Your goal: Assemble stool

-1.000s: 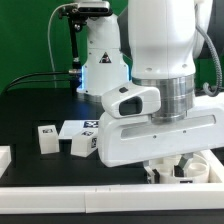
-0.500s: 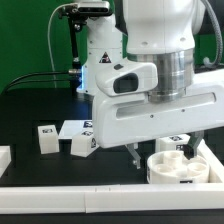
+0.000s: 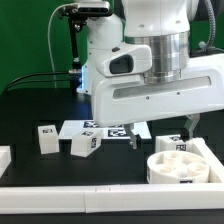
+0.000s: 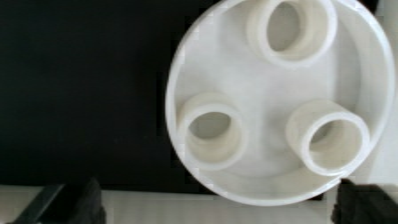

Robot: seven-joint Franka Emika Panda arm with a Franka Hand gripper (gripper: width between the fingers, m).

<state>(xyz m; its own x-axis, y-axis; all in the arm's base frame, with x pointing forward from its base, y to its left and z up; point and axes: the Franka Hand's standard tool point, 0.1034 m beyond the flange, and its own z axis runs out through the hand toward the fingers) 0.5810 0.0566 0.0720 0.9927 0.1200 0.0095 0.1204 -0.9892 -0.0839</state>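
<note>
The gripper [image 3: 160,133] hangs with its jaws wide apart, holding nothing, just above the seat [image 3: 180,166]. The seat lies sockets up at 4 o'clock in the exterior view, and the wrist view crops its rim. Two legs [image 3: 45,138] stand at 8 o'clock. The arm's bulk hides the table [image 3: 30,108] behind it.

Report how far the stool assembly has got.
Done: the seat disc looks placed, sockets up, against the border rail; the sockets in view are empty. In hand: nothing; the gripper hangs open above the seat. Left: two legs lie loose on the table toward the exterior view's left and a third behind the seat, none fitted yet.
</note>
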